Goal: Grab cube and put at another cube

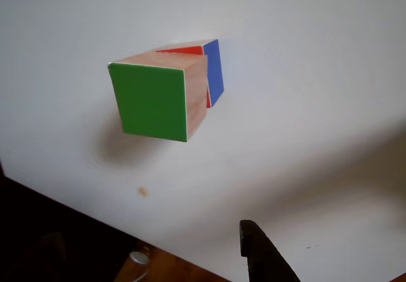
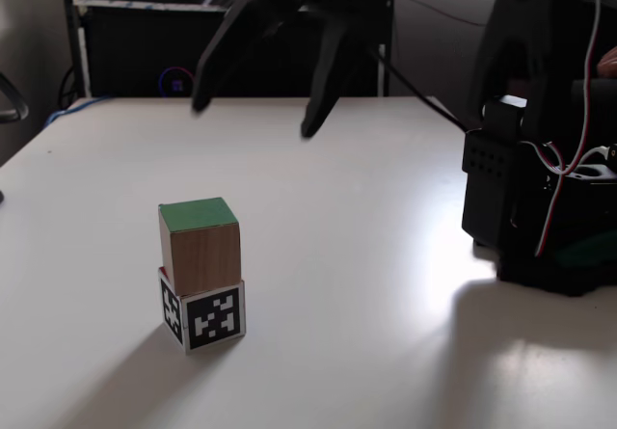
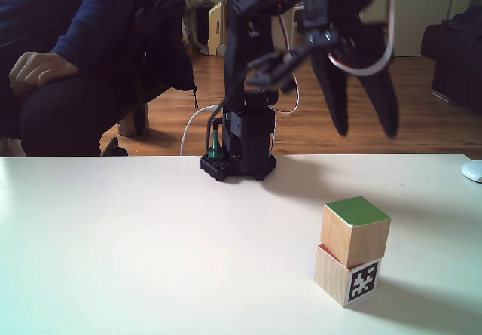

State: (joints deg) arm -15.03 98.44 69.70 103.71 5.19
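The cube point(image 2: 200, 241) with the bright green top sits slightly skewed on top of another cube point(image 2: 212, 318), whose side faces carry black-and-white markers. Both fixed views show this stack, with the cube point(image 3: 354, 229) on another cube point(image 3: 346, 278). From above, the cube's green face point(image 1: 152, 101) covers most of another cube point(image 1: 214, 70), leaving red and blue faces peeking out. My gripper point(image 2: 255, 113) hangs open and empty well above the stack, also seen as the gripper point(image 3: 365, 130). One dark finger point(image 1: 263, 256) enters at the bottom edge.
The arm's base point(image 3: 237, 162) stands at the far table edge, at the right as the base point(image 2: 540, 207). A seated person's hand point(image 3: 34, 68) rests behind the table. A black box point(image 2: 135, 43) stands at the back. The table edge point(image 1: 76, 199) runs diagonally.
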